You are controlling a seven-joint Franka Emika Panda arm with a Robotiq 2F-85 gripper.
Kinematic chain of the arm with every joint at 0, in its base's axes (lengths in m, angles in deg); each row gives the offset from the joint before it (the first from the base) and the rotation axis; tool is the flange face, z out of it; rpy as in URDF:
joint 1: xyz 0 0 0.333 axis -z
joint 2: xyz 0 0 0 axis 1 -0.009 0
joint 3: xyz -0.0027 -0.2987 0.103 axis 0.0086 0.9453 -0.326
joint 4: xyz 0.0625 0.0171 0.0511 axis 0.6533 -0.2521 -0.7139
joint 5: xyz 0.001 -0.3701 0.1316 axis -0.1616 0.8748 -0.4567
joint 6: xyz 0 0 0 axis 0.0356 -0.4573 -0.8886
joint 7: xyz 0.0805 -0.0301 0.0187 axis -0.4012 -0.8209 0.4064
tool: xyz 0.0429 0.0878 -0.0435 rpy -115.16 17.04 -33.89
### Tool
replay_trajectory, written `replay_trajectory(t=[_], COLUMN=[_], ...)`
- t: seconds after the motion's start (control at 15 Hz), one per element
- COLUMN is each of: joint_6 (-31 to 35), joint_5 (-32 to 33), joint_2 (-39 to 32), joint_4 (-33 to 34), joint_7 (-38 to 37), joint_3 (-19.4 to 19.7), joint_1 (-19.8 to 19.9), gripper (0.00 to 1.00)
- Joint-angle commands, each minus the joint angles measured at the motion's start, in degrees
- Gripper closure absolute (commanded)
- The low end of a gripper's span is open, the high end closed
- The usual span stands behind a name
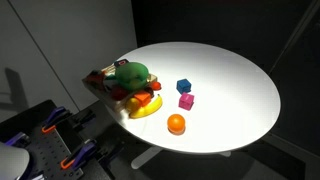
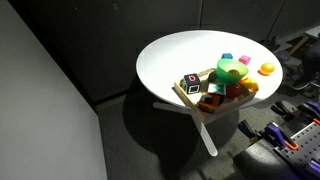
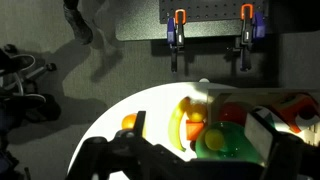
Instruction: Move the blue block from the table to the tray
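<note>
Round white table carrying everything. Light-wood tray sitting at table edge, holding green bowl and small toys, banana lying beside bowl. Tool hanging over bowl and banana in wrist view, fingers spread wide, gripping nothing. Orange resting on bare table. Blue block sitting on table, outside tray, just beside magenta cube.
</note>
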State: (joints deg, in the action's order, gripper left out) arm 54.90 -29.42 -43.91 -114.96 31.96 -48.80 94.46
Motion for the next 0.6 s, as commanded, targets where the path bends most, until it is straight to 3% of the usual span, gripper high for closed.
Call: replay_trajectory(t=[0.0, 0.53], joint_6=[-0.19, 0.79], joint_5=[0.25, -1.20], joint_2=[-0.04, -2.19], joint_4=[0.17, 1.95], joint_7=[-0.31, -1.35], joint_3=[0.72, 1.11], joint_1=[-0.91, -0.87], gripper=[0.00, 0.00])
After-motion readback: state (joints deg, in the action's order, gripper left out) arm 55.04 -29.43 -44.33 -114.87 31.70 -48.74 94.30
